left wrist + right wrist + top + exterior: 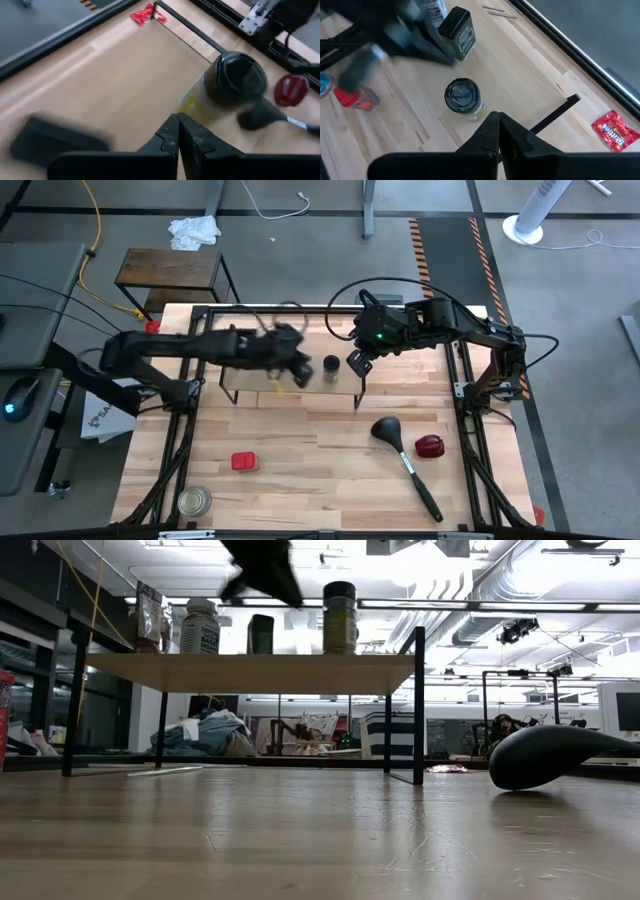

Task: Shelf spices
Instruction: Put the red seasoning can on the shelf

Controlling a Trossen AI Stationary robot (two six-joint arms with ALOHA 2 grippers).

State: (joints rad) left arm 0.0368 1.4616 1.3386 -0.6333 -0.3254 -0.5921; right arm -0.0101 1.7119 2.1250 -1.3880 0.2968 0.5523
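In the high view, the left claw (290, 365) hovers blurred over the middle of the shelf (250, 385), fingers pressed together and holding nothing, while the right claw (358, 362) sits just right of the dark-lidded jar (331, 366), likewise closed and empty. In the low view that jar (339, 617) stands on the shelf top with a black box (260, 634) and a white-capped jar (200, 626). A red container (244, 462) lies lower left on the surface (300, 480), near a ladle (400, 450).

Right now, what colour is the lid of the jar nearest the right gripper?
Black, on the glass jar standing on the shelf; the right wrist view shows it best.
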